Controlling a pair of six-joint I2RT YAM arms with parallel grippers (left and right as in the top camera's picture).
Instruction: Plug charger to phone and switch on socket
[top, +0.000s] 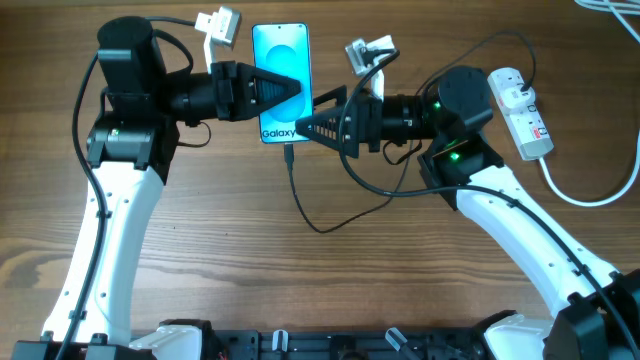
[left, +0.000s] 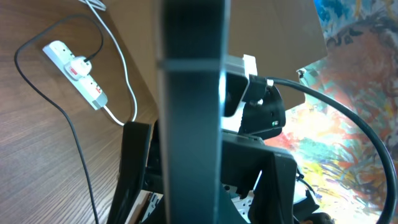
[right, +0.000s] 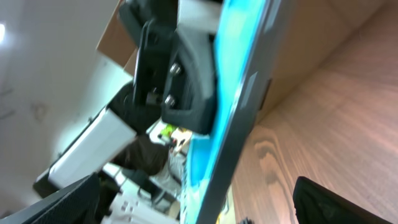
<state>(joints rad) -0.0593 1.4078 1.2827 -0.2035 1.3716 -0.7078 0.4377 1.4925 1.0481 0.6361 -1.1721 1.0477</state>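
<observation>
Robotics lab bench: left arm (top: 115, 215) and right arm (top: 525, 225) mounted at a wood-grain table (top: 300, 290).

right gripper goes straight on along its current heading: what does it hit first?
The phone: its long edge sits dead ahead of the open right gripper, near the end the charger meets. The wrist view suggests they are level, though depth is unclear.

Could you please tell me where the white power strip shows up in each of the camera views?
Overhead: the socket lies near the upper right, beyond the right arm.
Left wrist: the socket lies diagonally at the upper left, on the wood.
Right wrist: not in view; the phone fills the middle.
Shared landmark: the wooden table, seen in all three views.
</observation>
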